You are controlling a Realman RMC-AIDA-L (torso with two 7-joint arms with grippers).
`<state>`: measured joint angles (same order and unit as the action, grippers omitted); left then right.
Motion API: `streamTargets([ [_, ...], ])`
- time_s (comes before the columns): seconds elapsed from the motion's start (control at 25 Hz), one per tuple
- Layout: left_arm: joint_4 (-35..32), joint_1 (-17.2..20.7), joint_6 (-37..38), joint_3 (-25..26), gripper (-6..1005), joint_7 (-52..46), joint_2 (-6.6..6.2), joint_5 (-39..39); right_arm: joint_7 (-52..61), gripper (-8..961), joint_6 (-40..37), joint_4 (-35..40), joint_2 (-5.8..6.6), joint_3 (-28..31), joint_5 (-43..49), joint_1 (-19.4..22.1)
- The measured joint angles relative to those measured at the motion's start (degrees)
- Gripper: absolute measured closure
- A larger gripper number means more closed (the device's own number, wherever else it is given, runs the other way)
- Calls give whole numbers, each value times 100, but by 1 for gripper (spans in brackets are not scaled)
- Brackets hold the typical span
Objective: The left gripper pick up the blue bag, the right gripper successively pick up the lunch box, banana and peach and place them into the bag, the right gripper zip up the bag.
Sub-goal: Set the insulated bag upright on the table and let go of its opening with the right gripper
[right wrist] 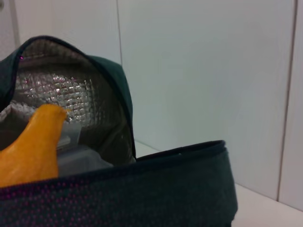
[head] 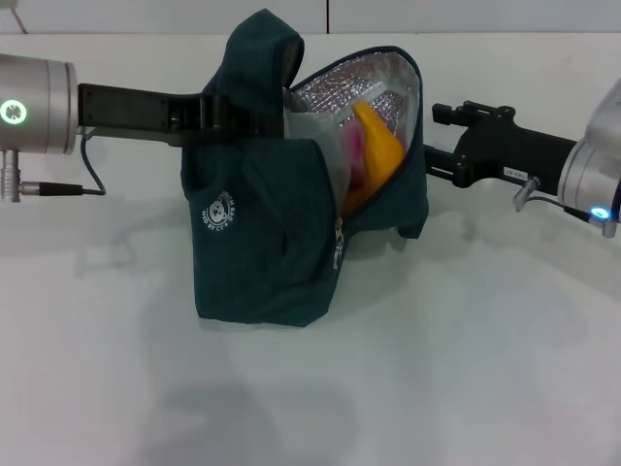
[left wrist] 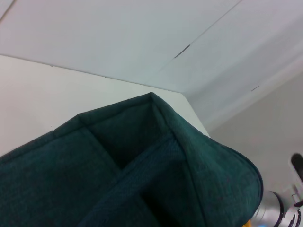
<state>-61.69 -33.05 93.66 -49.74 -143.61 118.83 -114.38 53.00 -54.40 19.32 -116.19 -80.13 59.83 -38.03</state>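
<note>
Two tools, left tool [head: 225, 115] gripping blue bag [head: 262, 243], right tool [head: 435, 155] beside it.

blue bag [head: 262, 243] open, banana [head: 374, 146] inside

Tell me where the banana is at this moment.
In the head view the banana stands inside the open blue bag at table centre, against the silver lining, with something pink just left of it. The right wrist view shows its tip above the bag's rim.

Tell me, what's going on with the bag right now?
Left gripper at the bag handle, holding it up. Right gripper beside the open flap. Banana and peach inside; zipper still open. Nothing in the way.
</note>
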Motion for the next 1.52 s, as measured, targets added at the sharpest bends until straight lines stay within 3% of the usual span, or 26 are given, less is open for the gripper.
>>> streamTargets([
  [0.48,0,11,8,0,961,0,1,5,-59,356,182,35,0,-11,-227,22],
  [0.72,-10,37,12,0,962,0,15,5,-66,492,203,50,0,-12,-227,-18],
  [0.92,-14,56,13,0,960,0,17,5,-71,505,203,55,1,-12,-227,-66],
  [1.52,-8,26,12,0,960,9,5,3,-301,777,172,66,0,-21,-258,-79],
])
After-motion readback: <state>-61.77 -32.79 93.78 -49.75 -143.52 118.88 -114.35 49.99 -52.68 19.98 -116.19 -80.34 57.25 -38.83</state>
